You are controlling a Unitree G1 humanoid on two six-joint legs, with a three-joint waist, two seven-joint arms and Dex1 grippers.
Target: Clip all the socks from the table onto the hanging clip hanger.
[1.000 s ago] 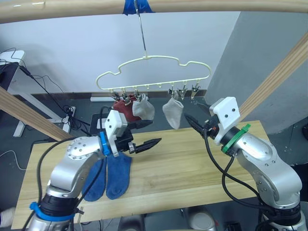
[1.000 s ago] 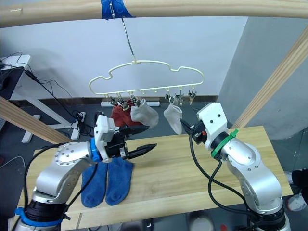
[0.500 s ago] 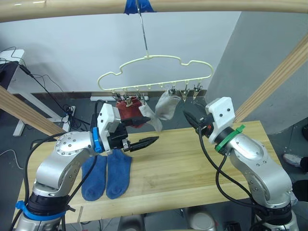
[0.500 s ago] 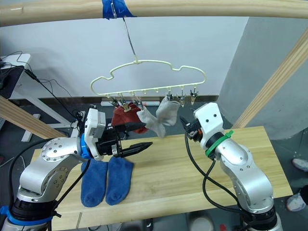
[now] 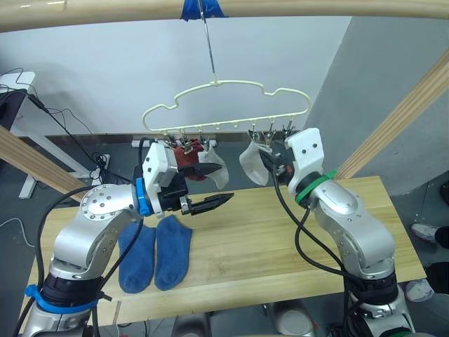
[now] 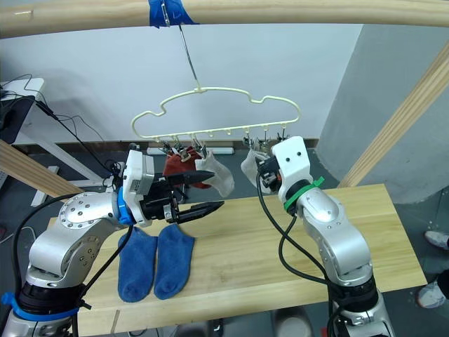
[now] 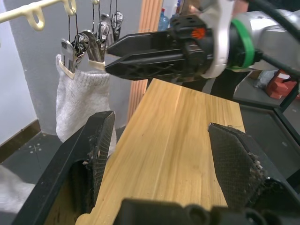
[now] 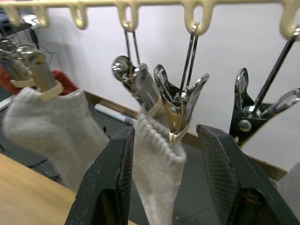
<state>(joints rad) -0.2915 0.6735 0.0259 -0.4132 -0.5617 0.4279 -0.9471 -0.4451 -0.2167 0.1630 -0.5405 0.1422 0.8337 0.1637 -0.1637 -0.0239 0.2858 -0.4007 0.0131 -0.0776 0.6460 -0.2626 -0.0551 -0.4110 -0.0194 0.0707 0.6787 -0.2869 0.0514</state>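
So the pale yellow car-shaped wire clip hanger (image 5: 224, 105) hangs by its thin metal hook from a round pale wooden pole (image 5: 224, 10), right under a strip of blue tape (image 5: 200, 8) at about 12 o'clock in the head view. Clipped on it are a rust red knit sock (image 5: 188, 159) and two light grey ankle socks, one (image 5: 213, 167) just beside the red one and another (image 5: 252, 161) further toward the 1 o'clock side, with one bare metal clip (image 8: 255, 110) past that. The right gripper (image 8: 169, 140) is up at the hanger with its two black fingers partly open on either side of that second grey sock's cuff and the clips above it, not closed on anything as far as I can see. The left gripper (image 5: 214, 187) hovers above the long light wooden plank table (image 5: 280, 239), fingers (image 7: 96, 150) wide open and empty, pointing toward the right arm. Two royal blue ankle socks (image 5: 156, 253) lie flat side by side on the table at around 8 o'clock, partly hidden by the left arm. Slanted wooden poles (image 5: 403, 116) of the frame cross both sides, and there are cables (image 5: 66, 126) plus a white desk leg (image 5: 42, 158) on the dark floor behind.
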